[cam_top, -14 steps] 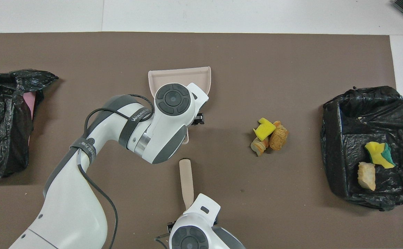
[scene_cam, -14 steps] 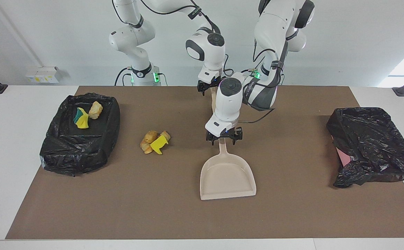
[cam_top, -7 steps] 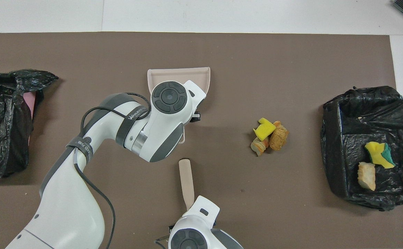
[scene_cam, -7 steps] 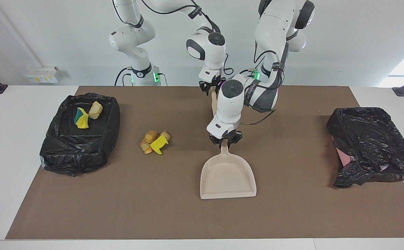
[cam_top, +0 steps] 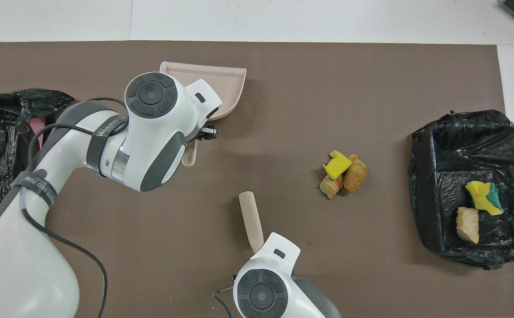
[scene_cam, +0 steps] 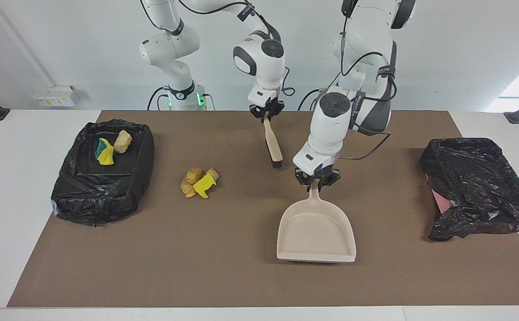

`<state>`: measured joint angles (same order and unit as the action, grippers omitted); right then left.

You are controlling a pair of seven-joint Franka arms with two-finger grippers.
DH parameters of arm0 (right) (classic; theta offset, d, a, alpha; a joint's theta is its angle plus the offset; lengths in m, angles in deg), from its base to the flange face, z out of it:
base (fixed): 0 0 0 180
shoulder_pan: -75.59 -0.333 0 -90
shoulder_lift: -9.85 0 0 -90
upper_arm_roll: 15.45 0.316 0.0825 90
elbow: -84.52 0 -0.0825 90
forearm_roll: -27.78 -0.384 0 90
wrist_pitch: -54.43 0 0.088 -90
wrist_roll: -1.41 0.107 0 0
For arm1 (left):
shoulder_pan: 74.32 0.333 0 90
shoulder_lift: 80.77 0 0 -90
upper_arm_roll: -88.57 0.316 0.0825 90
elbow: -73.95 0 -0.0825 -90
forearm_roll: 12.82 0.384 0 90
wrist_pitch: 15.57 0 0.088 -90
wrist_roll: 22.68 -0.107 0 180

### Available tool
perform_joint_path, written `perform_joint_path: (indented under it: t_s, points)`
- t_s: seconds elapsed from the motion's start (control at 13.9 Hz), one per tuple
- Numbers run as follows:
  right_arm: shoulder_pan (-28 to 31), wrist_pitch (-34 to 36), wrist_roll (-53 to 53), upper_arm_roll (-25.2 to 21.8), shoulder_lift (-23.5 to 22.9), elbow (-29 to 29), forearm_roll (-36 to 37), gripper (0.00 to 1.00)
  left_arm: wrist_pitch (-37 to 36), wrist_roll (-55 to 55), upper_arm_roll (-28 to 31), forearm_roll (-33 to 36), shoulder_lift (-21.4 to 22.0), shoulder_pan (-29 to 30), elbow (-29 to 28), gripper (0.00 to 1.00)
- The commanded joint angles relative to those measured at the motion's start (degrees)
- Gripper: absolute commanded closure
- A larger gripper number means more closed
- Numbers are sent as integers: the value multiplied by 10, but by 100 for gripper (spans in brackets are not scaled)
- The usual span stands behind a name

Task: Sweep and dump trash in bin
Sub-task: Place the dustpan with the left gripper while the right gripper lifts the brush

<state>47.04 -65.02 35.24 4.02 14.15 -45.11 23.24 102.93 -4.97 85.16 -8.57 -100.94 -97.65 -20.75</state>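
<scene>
The trash is a small pile of yellow sponge and tan bread-like lumps on the brown mat, beside the black-bagged bin; it also shows in the overhead view. My left gripper is shut on the handle of the beige dustpan, which is toward the left arm's end from the pile and also shows in the overhead view. My right gripper is shut on the handle of the beige brush, which hangs tilted with its black bristles low over the mat.
The bin at the right arm's end holds a yellow-green sponge bit and a tan lump. A crumpled black bag over something pink lies at the left arm's end.
My left gripper closed on the dustpan handle and carried the pan toward the left arm's end. My right gripper closed on the brush, and its bristle end now shows.
</scene>
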Motion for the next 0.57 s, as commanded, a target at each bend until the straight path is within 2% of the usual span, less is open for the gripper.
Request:
perform_joint_path:
  t_s: [0.0,0.14,0.29,0.36,0.5]
  points:
    - [64,66,-74,1,76,-12,-17,100,-37,-61,-4,8,25,17,-13,100]
    - [111,94,-81,-1,103,-12,-2,100,-64,-108,-4,9,30,22,-14,100]
    - [190,94,-73,-1,104,-12,15,100,-75,-179,-4,9,39,33,-16,100]
    - [229,92,-82,-1,99,-12,46,100,-84,-227,-4,10,43,36,-19,100]
    - [277,94,-132,0,97,-16,102,100,-94,-396,-3,10,46,51,-24,100]
